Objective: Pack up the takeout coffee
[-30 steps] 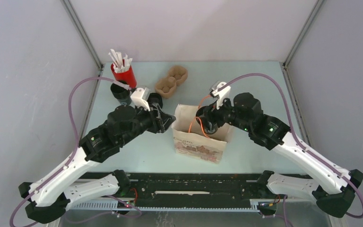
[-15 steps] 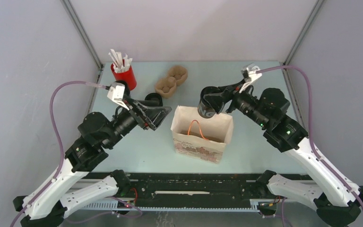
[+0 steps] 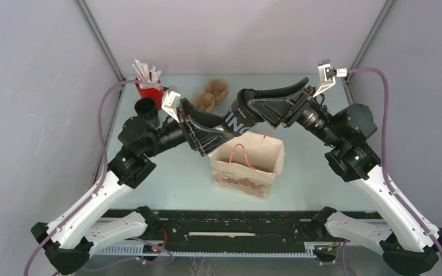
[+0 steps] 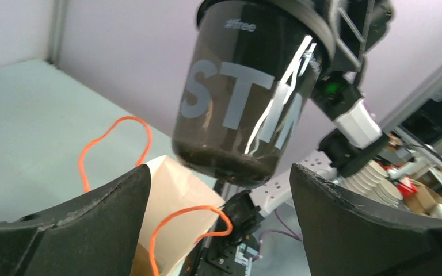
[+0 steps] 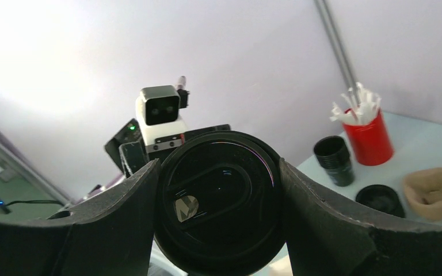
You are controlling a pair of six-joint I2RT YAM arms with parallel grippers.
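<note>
The takeout coffee, a black tapered cup with white lettering and a black lid, is held tilted in the air above the back left of the open brown paper bag. My right gripper is shut on it near the lid; the right wrist view shows the lid clamped between both fingers. My left gripper is open at the bag's upper left corner. In the left wrist view the cup hangs above the open left gripper, with the bag's edge and its orange handle between the fingers.
A red cup of white sticks and a stack of black cups stand at the back left. A brown pulp cup carrier lies behind the arms. A squat black round piece lies near it. Grey walls enclose the table.
My right gripper lifted the cup up out of the bag and higher, tilting it. My left gripper pulled away from the bag, then returned raised to its upper left corner.
</note>
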